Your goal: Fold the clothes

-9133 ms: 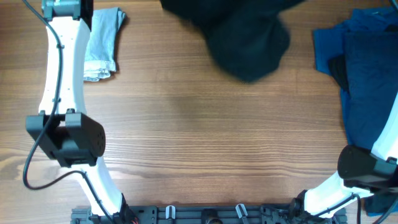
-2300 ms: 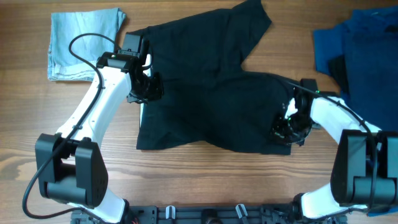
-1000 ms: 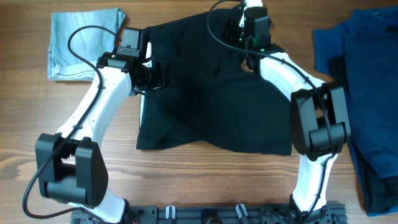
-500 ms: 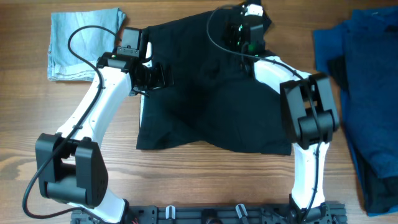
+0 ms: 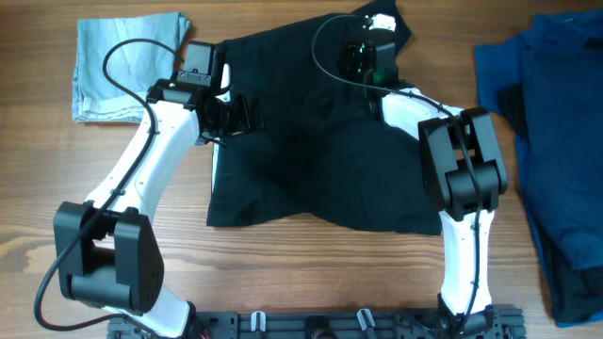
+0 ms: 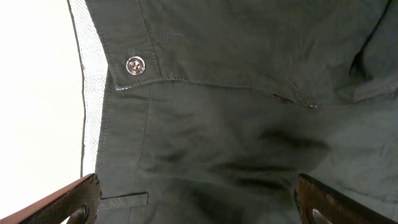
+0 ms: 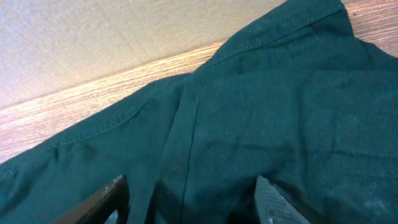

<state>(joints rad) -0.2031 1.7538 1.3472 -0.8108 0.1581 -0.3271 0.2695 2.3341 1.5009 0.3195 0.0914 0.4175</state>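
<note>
The clothes are black shorts (image 5: pixel 320 160) spread flat across the middle of the table. My left gripper (image 5: pixel 237 113) hovers over their left edge, open wide. In the left wrist view its fingers (image 6: pixel 74 202) stand far apart above the waistband, near the small button (image 6: pixel 134 65) and the pale grey lining (image 6: pixel 93 106). My right gripper (image 5: pixel 358 56) is down on the upper leg near the far hem. In the right wrist view the right gripper (image 7: pixel 193 202) is open, with a seamed fold of the shorts (image 7: pixel 261 112) lying between its fingers.
A folded pale blue cloth (image 5: pixel 127 66) lies at the back left. A heap of blue garments (image 5: pixel 556 113) covers the right side. Bare wooden table (image 5: pixel 311 273) runs along the front of the shorts.
The right gripper has moved well down and across to the upper leg and its jaws have opened partway over the fabric. The left arm has moved well down and across, and its gripper has opened wide.
</note>
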